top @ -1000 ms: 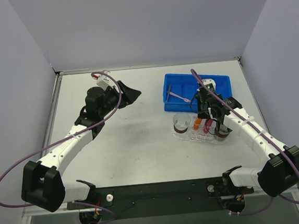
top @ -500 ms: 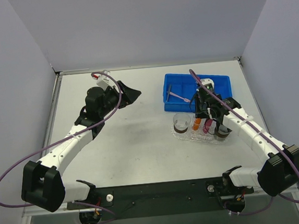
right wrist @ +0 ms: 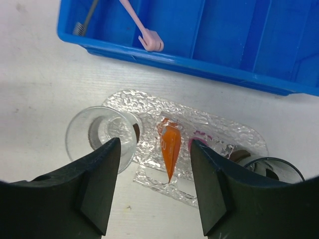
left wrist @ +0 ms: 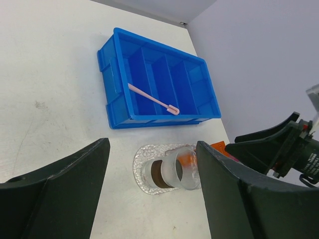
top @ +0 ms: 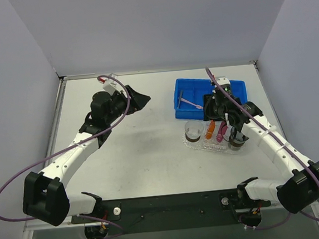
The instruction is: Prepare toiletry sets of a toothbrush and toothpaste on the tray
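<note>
The left pincer [top: 139, 100] hangs open and empty over the white desk [top: 145, 148]. The thin pale-pink toothbrush [left wrist: 152, 99] lies in the blue compartmented bin [left wrist: 112, 55], at 12 o'clock from the clear bumpy plastic tray [right wrist: 224, 134], where the orange toothpaste tube [right wrist: 170, 144] and the magenta tube [top: 222, 131] stand. The right pincer [right wrist: 154, 144] stands open above them, gripping nothing.

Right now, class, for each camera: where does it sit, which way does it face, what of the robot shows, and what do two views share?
Top external: above and behind the bases, looking down over the table; both arms show.
Left wrist: on the left arm, facing right past the open left gripper at the blue bin and toothbrush.
Right wrist: looking down at a slant through the open right gripper at the tray and orange toothpaste.
Shared: both wrist views show the toothbrush lying in the blue bin.
</note>
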Controlling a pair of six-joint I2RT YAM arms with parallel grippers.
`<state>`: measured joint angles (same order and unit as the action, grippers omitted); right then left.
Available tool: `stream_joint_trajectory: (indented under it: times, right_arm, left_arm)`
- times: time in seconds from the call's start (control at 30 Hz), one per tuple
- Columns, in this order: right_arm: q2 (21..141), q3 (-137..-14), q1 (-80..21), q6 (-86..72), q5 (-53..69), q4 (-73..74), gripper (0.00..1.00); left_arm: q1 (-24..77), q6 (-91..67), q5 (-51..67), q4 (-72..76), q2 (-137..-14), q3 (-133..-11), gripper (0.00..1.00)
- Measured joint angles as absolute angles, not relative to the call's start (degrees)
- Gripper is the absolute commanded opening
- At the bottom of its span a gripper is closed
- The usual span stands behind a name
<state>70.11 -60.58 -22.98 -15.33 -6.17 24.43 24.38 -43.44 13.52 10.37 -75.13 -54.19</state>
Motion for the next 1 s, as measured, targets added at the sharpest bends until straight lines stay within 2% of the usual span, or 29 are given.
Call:
stream_joint_trajectory:
  times: [0.23, 0.53, 1.0]
  right_arm:
    - [71.48, -66.19, -21.89, -15.51, -0.73, 23.31, 0.53]
    - [85.65, -72.73, -14.63, -17.67, 10.00, 22.65, 0.50]
    - [99.70, -80.58, -11.51, -17.21, 15.27, 23.18, 0.47]
  left_arm:
    - [24.67, -40.82, 12.60, 9.19, -75.13, -55.77, 0.80]
    - [24.71, -38.63, 10.94, 6.48, -74.11, -55.75, 0.80]
    - [24.69, -37.45, 9.58, 5.54, -72.90, -55.75, 0.80]
